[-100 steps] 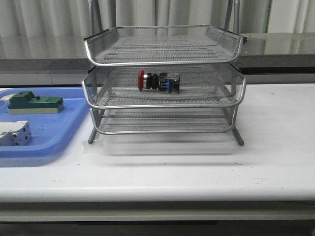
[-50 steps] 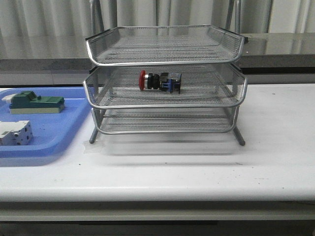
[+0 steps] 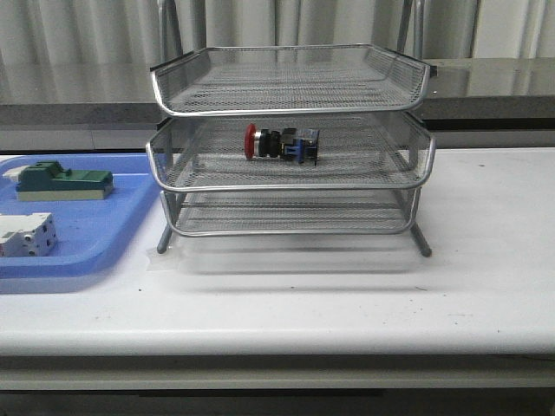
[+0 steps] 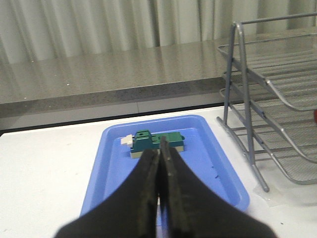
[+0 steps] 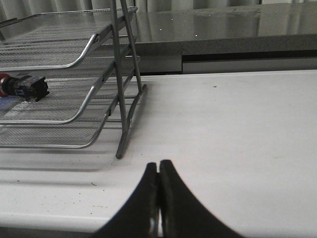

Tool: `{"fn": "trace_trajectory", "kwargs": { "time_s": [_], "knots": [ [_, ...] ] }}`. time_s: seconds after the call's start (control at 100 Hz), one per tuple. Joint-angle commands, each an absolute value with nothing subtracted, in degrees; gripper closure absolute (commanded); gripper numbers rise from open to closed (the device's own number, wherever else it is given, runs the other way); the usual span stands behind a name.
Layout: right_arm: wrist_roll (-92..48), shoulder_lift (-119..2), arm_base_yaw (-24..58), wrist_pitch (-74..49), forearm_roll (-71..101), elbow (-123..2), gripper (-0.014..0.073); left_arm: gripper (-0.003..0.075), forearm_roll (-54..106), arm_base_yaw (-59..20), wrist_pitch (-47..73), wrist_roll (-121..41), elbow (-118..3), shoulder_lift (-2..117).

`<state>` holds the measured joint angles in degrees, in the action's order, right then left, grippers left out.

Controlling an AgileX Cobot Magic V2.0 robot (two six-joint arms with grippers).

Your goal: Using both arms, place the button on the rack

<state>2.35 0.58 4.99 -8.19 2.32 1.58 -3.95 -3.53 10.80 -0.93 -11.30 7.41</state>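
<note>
The button (image 3: 281, 144) lies on its side in the middle tier of the rack (image 3: 290, 178), red mushroom head pointing to nine o'clock in the front view, blue-black rear block toward three o'clock. It sits on the mesh near the centre of that tray, nothing gripping it. The top tray above it and the bottom tray below hold nothing I can make out.

Neither arm shows in the front view. On the left wrist view, the left tool (image 4: 159, 154) has its two dark fingers pressed together with nothing between them, hanging above the blue tray (image 4: 111, 171). Beyond the tips lies the green block (image 4: 157, 143), resting in that tray. In the front view the white terminal block (image 3: 26, 235) sits in the same tray, at about seven o'clock from the green one and apart from it.

The right tool (image 5: 159, 168) is closed on itself too, empty, poised over bare white bench (image 5: 237, 129), with the rack's rod frame off to one side and the button visible through the wire.
</note>
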Motion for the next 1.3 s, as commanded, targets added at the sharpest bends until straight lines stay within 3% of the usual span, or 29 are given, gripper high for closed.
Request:
{"fn": "trace_trajectory", "kwargs": {
  "time_s": [0.0, 0.37, 0.75, 1.29],
  "knots": [
    [2.1, 1.8, 5.0, -3.6, 1.9, 0.7, 0.0654, 0.0740, -4.0, -1.5, 6.0, 0.0, -11.4, 6.1],
    [2.1, 1.8, 5.0, -3.6, 1.9, 0.7, 0.0654, 0.0740, -3.6, 0.7, 4.9, 0.3, -3.8, -2.2],
    [2.1, 1.8, 5.0, -3.6, 1.9, 0.7, 0.0654, 0.0740, -2.9, 0.7, -2.5, 1.9, 0.6, -2.1],
    [2.1, 1.8, 5.0, -3.6, 1.9, 0.7, 0.0654, 0.0740, -2.7, 0.7, -2.6, 1.9, 2.8, -2.1]
  ]
}}
